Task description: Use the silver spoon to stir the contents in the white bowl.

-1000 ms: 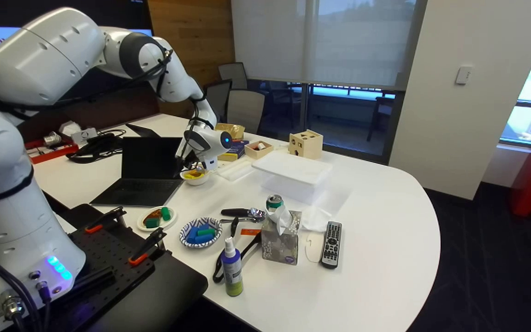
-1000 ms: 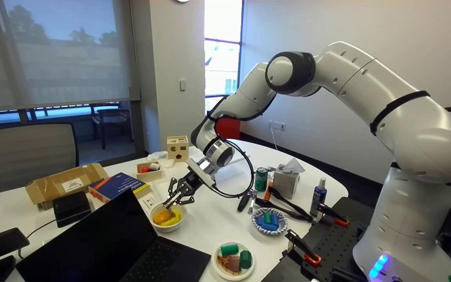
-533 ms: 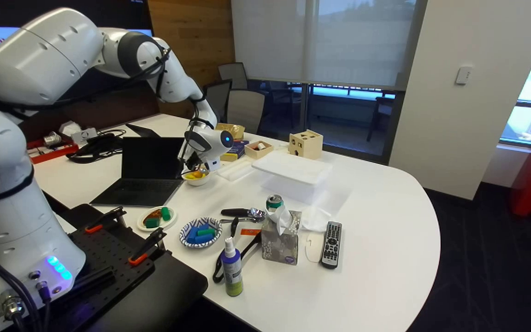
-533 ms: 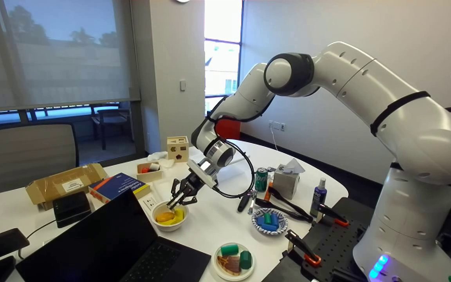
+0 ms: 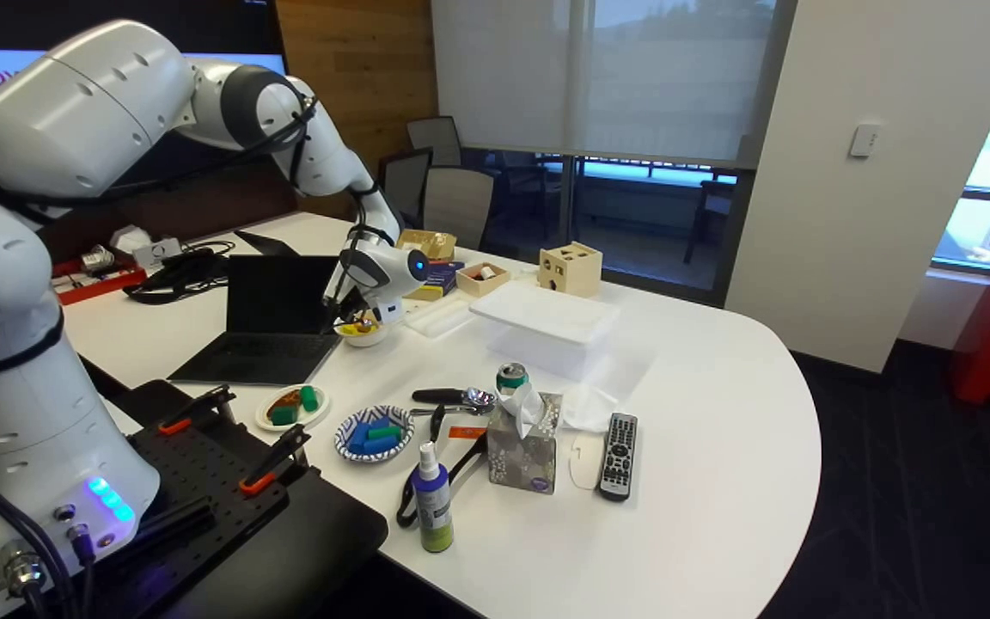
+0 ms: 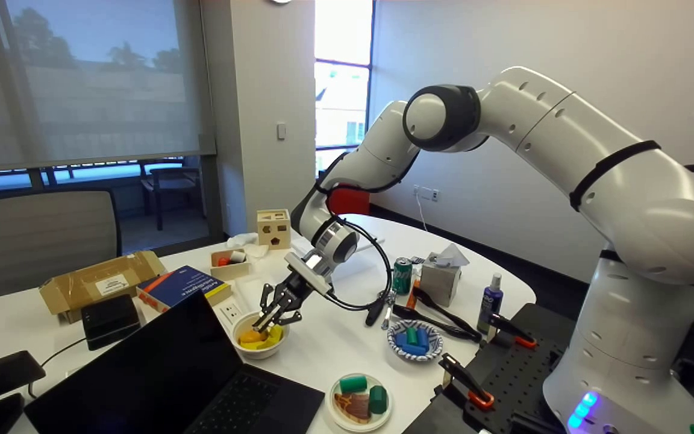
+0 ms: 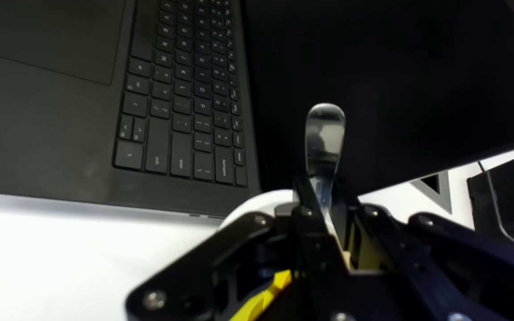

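The small white bowl [image 6: 262, 354] stands on the table beside the laptop; it also shows in an exterior view [image 5: 364, 340], and part of its rim in the wrist view [image 7: 257, 204]. Its contents [image 6: 256, 343] are yellow and orange-yellow pieces; a yellow piece [image 7: 261, 298] shows in the wrist view. My gripper [image 6: 262, 324] is tilted down over the bowl, its fingertips at or just inside the rim. It is shut on the silver spoon [image 7: 325, 133], whose rounded handle end sticks out past the fingertips [image 7: 321, 189]. The spoon's other end is mostly hidden by the gripper.
An open laptop [image 5: 259, 357] stands close beside the bowl. A white power strip [image 6: 230, 311], a blue book [image 6: 181, 286] and a black box [image 6: 110, 322] lie near it. A lidded plastic bin [image 5: 546, 322], a blue patterned dish [image 6: 414, 357] and a plate [image 6: 359, 419] stand farther off.
My gripper, with the spoon held, moved slightly to one side and back, and sits a little lower at the bowl now. The bowl shifted slightly and the pieces in it moved.
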### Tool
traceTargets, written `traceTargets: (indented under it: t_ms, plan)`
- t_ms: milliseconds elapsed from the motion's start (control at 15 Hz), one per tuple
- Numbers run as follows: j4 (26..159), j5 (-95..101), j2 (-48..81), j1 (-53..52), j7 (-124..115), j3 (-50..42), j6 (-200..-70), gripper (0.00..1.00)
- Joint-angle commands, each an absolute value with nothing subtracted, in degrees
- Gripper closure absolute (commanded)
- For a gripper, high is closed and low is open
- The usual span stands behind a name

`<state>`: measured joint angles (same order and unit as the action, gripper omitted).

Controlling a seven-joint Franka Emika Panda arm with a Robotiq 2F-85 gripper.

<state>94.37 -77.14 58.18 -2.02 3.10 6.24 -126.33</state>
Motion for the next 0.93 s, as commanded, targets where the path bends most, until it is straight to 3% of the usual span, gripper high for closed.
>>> traceTargets:
  t_ms: [0,867]
  plan:
    - [93.67,-81.81,58.91,1.24,6.57,8.20,-121.57,0.96]
    - [93.71,-78.56,59.14,-5.37,5.28,3.16,-130.66,0.96]
